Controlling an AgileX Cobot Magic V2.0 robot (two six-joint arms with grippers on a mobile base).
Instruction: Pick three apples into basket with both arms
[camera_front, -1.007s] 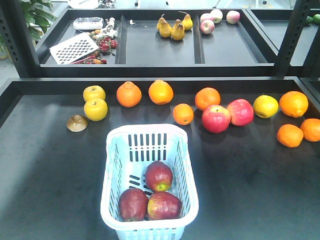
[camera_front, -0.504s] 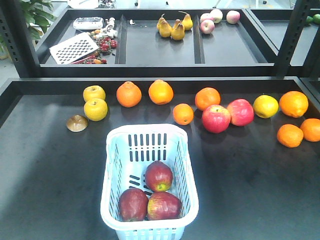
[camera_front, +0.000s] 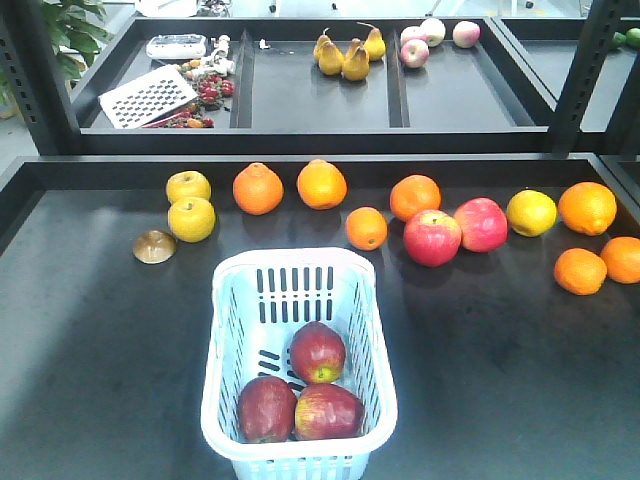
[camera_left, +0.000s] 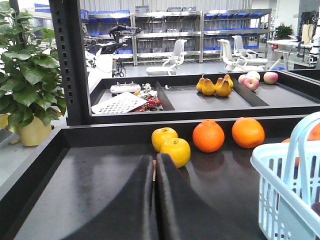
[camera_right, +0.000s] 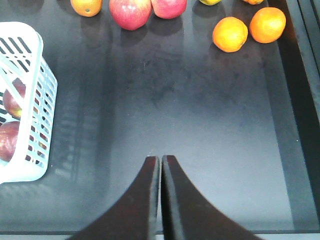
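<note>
Three dark maroon-red apples lie inside the pale blue-white basket (camera_front: 222, 330): one in the middle (camera_front: 317, 352), one front left (camera_front: 266, 409), one front right (camera_front: 328, 412). The basket stands at the front centre of the black table. Neither arm shows in the front view. In the left wrist view my left gripper (camera_left: 154, 159) is shut and empty, left of the basket (camera_left: 280, 172). In the right wrist view my right gripper (camera_right: 160, 159) is shut and empty, right of the basket (camera_right: 44, 107), through whose slots two apples (camera_right: 11, 97) show.
Behind the basket lie two yellow apples (camera_front: 191, 219), several oranges (camera_front: 258, 189), two brighter pinkish-red apples (camera_front: 432, 237), a yellow fruit (camera_front: 531, 212) and a brown object (camera_front: 154, 246). A rear shelf holds pears (camera_front: 345, 55), peaches, a white grater (camera_front: 147, 97). Black posts (camera_front: 583, 70) flank it.
</note>
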